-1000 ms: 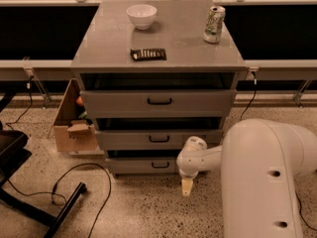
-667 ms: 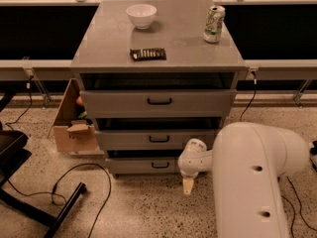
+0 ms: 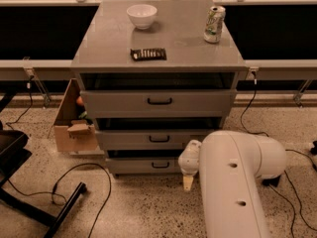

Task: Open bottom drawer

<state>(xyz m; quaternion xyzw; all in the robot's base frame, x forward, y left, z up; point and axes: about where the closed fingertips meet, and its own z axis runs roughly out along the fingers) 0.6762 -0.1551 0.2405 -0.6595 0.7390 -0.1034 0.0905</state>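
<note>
The big white arm [image 3: 237,192] stands before the lower right corner of the table [image 3: 109,46], covering the right end of the bottom drawer [image 3: 133,165], the lowest and narrowest of the table's three grey fronts, which runs left to right and looks not yet pulled out. Its small black handle [image 3: 160,165] sits mid-front, to the left of and slightly above the tool [image 3: 188,181], which hangs tip-down near the table's foot. Only a pale stub of the tool shows; it is spread open, but I cannot tell whether it touches the drawer.
</note>
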